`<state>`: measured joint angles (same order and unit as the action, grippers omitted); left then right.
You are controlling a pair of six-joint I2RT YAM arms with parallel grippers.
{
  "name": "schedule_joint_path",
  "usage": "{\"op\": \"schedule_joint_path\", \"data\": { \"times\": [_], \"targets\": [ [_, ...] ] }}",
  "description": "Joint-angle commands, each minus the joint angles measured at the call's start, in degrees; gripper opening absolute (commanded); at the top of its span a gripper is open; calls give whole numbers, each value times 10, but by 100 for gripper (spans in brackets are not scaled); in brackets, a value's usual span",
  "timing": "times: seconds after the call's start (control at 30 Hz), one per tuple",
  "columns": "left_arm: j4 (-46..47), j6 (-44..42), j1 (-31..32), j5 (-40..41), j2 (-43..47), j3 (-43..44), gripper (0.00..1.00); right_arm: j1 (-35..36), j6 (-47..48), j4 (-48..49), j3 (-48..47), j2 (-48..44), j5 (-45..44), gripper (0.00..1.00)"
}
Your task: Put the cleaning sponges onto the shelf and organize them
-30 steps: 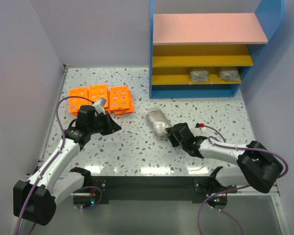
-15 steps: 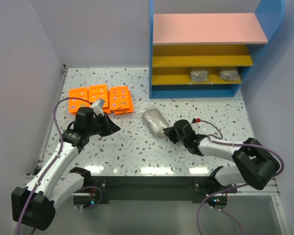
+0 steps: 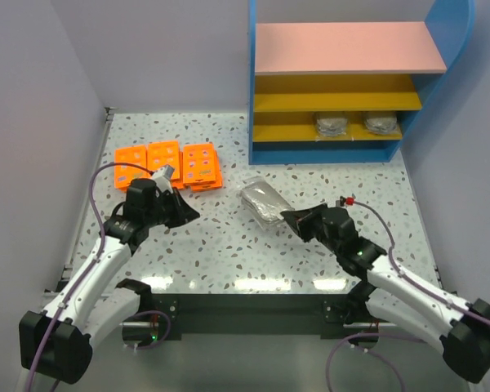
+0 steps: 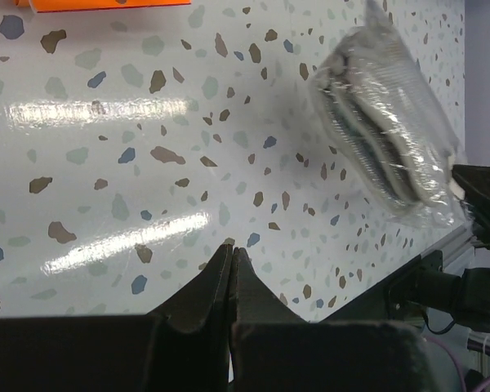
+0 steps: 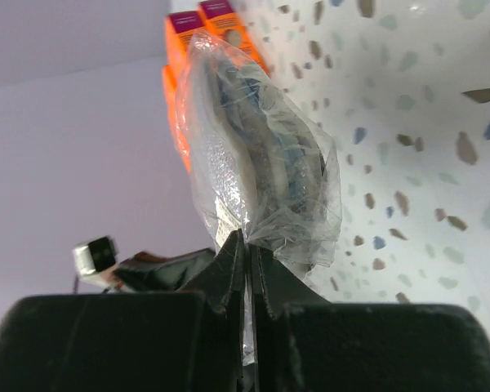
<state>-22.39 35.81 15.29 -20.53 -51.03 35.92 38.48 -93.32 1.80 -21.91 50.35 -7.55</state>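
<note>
Two wrapped grey pads (image 3: 333, 125) sit on the lower yellow board of the shelf (image 3: 251, 82), while the right tool (image 3: 289, 216) pinches the wrap edge of a third pad (image 3: 260, 201) at mid-counter (image 3: 229, 245), apparently to carry it there. The left tool (image 3: 189, 214), pressed closed and empty, hovers near the orange packs (image 3: 167, 165).

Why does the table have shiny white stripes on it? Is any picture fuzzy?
Left wrist view: glare paints two white streaks on the table, and the wrapped pad glints. Top external view: faint glare by the table's near edge, everything sharp. Right wrist view: the wrap shines, far speckles look soft, the right gripper is a dark shape.
</note>
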Motion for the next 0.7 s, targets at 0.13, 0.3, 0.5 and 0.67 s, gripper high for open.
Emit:
{"op": "schedule_joint_path", "data": {
  "times": [0.13,0.3,0.5,0.67],
  "targets": [
    [21,-6,1,-3,-23,29,0,-5,1,-136,-44,-147,-42,0],
    [31,-2,1,-7,-32,28,0,-8,27,-157,-105,-138,-125,0],
    [23,-5,1,-9,-33,40,0,-43,75,-109,-195,-36,-158,0],
    [2,-20,1,4,-32,59,0,-71,96,-88,-253,43,-185,0]
  ]
}}
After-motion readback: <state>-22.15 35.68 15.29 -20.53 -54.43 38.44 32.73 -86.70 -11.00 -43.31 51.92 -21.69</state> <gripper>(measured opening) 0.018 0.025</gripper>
